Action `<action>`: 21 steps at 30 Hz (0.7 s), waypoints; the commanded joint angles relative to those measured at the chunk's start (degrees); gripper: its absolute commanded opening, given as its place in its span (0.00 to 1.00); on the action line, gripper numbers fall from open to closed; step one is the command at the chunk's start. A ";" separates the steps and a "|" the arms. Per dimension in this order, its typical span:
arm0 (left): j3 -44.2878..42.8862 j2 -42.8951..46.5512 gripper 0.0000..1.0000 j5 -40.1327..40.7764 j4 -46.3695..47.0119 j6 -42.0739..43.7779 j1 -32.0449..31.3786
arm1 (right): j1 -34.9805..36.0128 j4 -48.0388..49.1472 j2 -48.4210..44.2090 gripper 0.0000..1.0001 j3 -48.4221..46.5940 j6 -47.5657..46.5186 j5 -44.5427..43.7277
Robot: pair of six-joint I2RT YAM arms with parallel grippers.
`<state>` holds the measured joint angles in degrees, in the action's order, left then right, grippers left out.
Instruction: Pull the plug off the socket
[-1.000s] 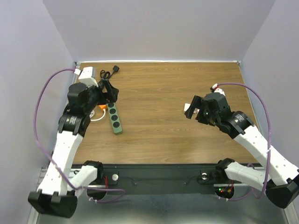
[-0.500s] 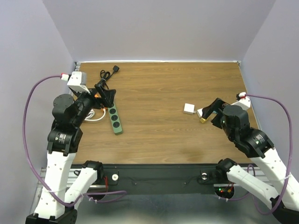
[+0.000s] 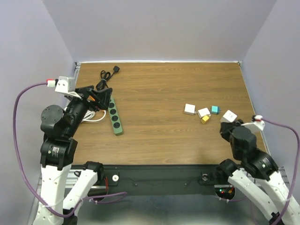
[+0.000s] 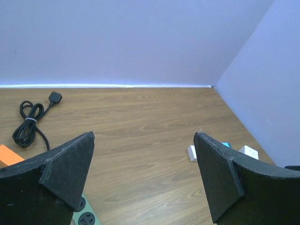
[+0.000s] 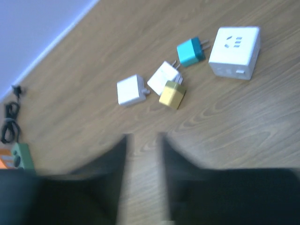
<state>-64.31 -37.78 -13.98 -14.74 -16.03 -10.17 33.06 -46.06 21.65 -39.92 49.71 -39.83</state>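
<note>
Long dark-green plastic power strip (image 3: 116,121) lies flat on the wooden table (image 3: 159,89). Its thin black cord (image 3: 104,75) is coiled beyond the far end.

- **Left fingers** (image 4: 65,168): spread wide, empty, hanging over the strip's far end.
- **Right fingers** (image 5: 89,187): blurred, narrow gap showing, nothing in it. They sit well right of the strip, past a cluster of small loose plugs (image 3: 205,114).
- **Plug:** the visible outlets look empty. A small orange block (image 4: 8,155) with a white cable (image 3: 93,117) sits just left of the strip's far end. Probably the plug; can't tell if it's seated.

Handling, my read:
- The strip is light, rigid and smooth, so it will likely slide or lift with the pull and should be pinned.
- The plug body is hard. Pinch it across the flat sides, close to the strip, never by the cable.
- Pull straight out.
</note>
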 commanded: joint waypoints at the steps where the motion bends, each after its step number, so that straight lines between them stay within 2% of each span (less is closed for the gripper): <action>1: -1.69 2.09 0.99 -0.17 6.04 -1.10 -0.28 | -0.01 1.85 -8.45 0.00 1.16 1.28 -7.37; 6: -0.81 2.89 0.99 0.00 7.01 -2.33 -0.28 | -0.01 1.59 -15.92 0.00 2.30 1.53 -9.99; 13: -1.95 2.01 0.99 0.00 7.89 -3.22 -0.28 | 0.08 -7.63 -13.30 0.00 1.07 12.59 -17.29; 21: -3.80 -1.50 0.98 -1.75 5.17 -1.37 -0.28 | 0.08 -7.72 -14.44 0.00 1.95 13.74 -17.82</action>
<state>-64.69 -36.73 -14.04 -10.68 -18.52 -10.17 33.06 -52.95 7.84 -38.41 60.99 -54.26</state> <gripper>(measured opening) 0.985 0.012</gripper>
